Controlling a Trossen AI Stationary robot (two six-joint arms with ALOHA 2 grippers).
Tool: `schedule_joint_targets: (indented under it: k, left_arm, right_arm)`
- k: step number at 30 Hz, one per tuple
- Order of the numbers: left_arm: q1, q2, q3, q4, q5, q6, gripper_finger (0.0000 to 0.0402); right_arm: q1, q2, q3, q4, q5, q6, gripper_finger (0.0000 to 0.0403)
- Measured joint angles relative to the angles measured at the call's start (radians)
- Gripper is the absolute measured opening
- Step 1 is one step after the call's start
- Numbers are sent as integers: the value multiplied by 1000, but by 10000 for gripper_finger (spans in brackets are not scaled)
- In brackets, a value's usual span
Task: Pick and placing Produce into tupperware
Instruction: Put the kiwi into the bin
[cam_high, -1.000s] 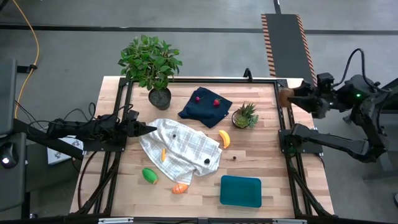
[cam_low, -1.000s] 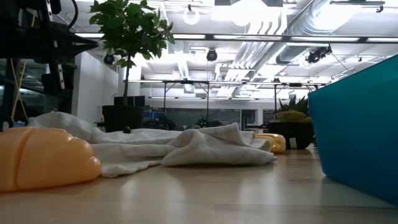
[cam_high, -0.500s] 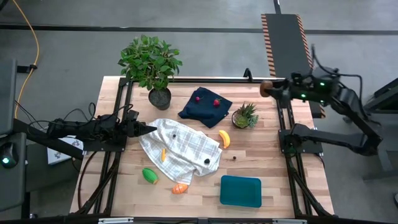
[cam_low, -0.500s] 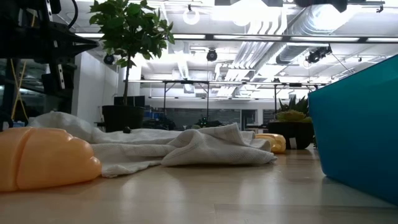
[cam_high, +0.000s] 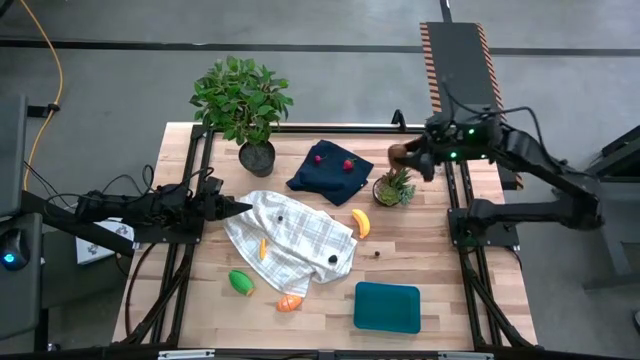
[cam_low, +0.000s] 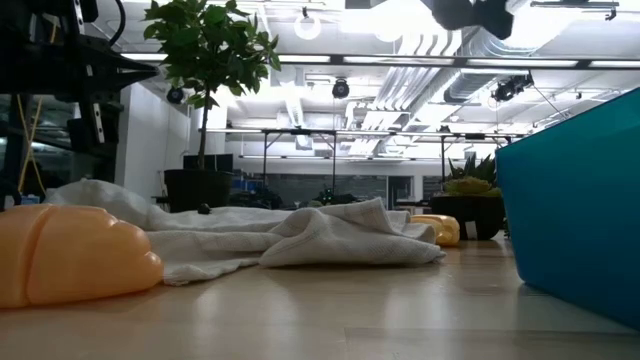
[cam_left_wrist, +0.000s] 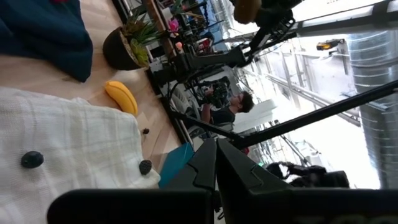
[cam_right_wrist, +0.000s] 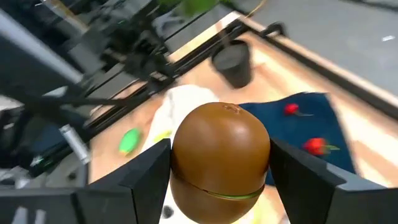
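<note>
high view shows the right hand up over the far right part of the bench, just beside the small spiky plant, its fingers spread wide around a brown round fruit; the right wrist view shows that fruit gripped between the two dark fingers. the left hand rests at the left edge of a white checked cloth, fingers pressed fully together and holding nothing. on the cloth lie an orange piece and some small dark bits. a green piece and another orange piece sit on the wood near the cloth's front edge, and a yellow banana lies between the cloth and the spiky plant. two red berries rest on a dark navy cloth. the teal tupperware sits at the front right of the bench with no produce in it. a large leafy plant stands at the back left.
</note>
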Motion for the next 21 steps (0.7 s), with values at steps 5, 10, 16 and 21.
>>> schedule_joint_targets:
  k: [5, 10, 16, 21]
  left_arm:
    - [0, 0, 0, -1, 11, 29, 1]
    - [0, 0, 0, -2, 22, 31, 1]
    - [0, 0, 0, -3, 22, 31, 1]
    - [0, 0, 0, -3, 27, 31, 1]
  right_arm:
    - [159, 65, 0, 80, 2, 56, 240]
    - [302, 118, 0, 171, 30, 111, 240]
    - [440, 135, 0, 209, 90, 172, 240]
    - [557, 135, 0, 168, 142, 255, 240]
